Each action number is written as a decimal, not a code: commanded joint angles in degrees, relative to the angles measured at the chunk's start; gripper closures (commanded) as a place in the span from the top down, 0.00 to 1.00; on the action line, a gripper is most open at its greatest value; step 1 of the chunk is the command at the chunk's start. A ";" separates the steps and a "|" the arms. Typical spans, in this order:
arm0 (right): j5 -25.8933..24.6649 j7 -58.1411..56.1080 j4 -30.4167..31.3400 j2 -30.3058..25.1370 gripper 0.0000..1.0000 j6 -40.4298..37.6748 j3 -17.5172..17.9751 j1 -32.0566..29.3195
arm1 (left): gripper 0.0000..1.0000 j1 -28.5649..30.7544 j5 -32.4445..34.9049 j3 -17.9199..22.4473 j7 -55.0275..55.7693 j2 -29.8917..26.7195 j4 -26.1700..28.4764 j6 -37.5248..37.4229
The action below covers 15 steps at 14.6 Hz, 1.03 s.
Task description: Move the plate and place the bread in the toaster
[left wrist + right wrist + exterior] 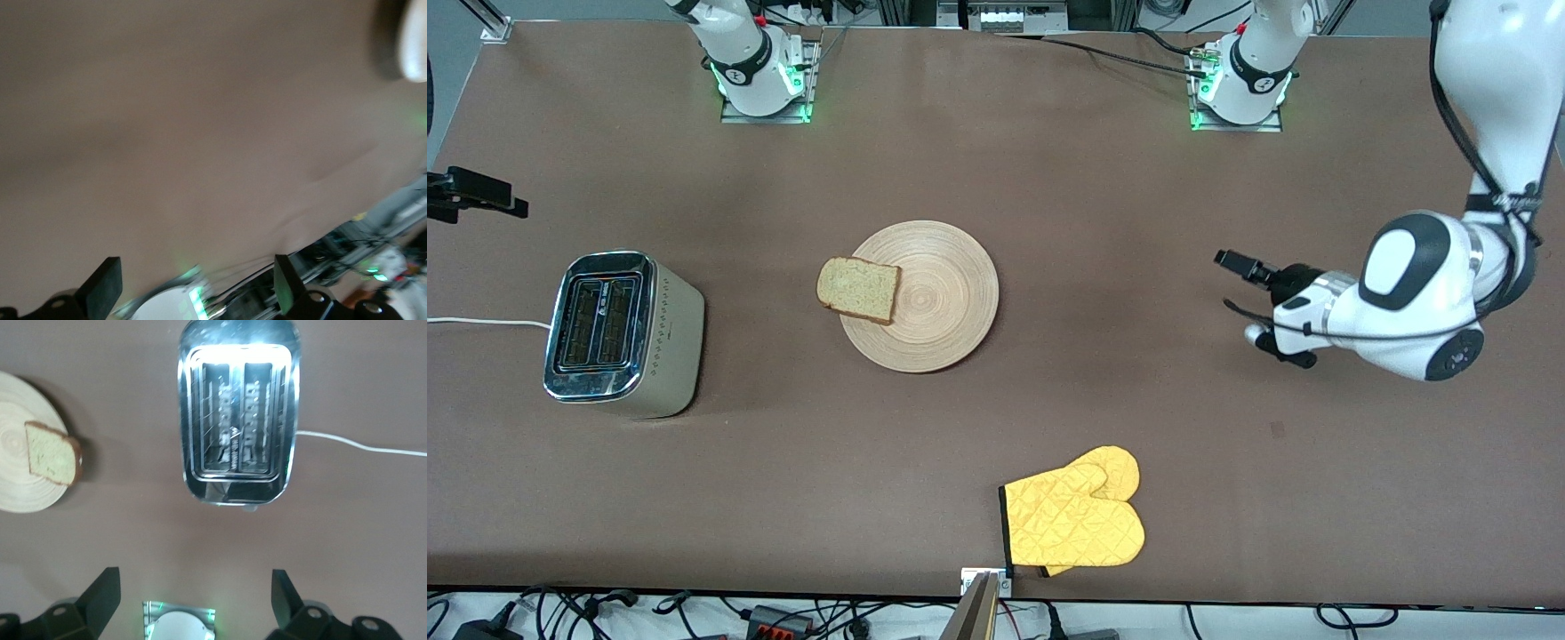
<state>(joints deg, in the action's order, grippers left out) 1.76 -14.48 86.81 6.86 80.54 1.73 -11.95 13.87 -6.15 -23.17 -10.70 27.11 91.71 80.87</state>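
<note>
Front view: boxy chrome-topped toaster point(623, 333) sits at nine o'clock on the brown tabletop point(1138, 196), slots empty. At centre, speckled bread point(859, 288) overhangs the ring-grained wooden plate point(934, 298). Left gripper point(1249, 298) hovers at three o'clock, wide open, empty; right gripper point(193, 590) hangs at the left edge, open, empty. Bread pickup seems next.

A: What else can be seen on the brown table point(1049, 160)?
B: A yellow quilted oven mitt point(1074, 522), laid flat near the table's edge closest to the front camera, about midway along it. A black trim is seen along its cuff. Cables are bunched past that edge.
</note>
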 commanded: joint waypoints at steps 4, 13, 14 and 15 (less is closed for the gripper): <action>1.49 0.85 -0.77 0.35 1.00 -5.30 0.55 4.99 | 1.00 -1.91 18.34 -0.03 2.96 -6.62 -1.00 -2.03; 2.37 -0.02 -0.86 3.50 1.00 -3.64 0.03 5.44 | 1.00 -2.70 14.79 4.16 3.93 -14.26 -13.15 -1.86; 2.46 0.06 -0.86 4.12 1.00 -3.64 -0.06 5.18 | 1.00 -6.27 11.45 9.58 4.80 -16.98 -11.05 -1.42; 2.55 0.06 -0.86 4.56 1.00 -3.90 -0.15 4.57 | 1.00 -10.48 8.81 16.08 5.59 -19.36 -8.59 0.33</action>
<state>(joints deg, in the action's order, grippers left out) 3.61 -14.14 86.83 10.08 77.10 1.73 -6.34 9.45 7.21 -16.94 -6.68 13.21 77.85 79.22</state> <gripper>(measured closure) 0.000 0.000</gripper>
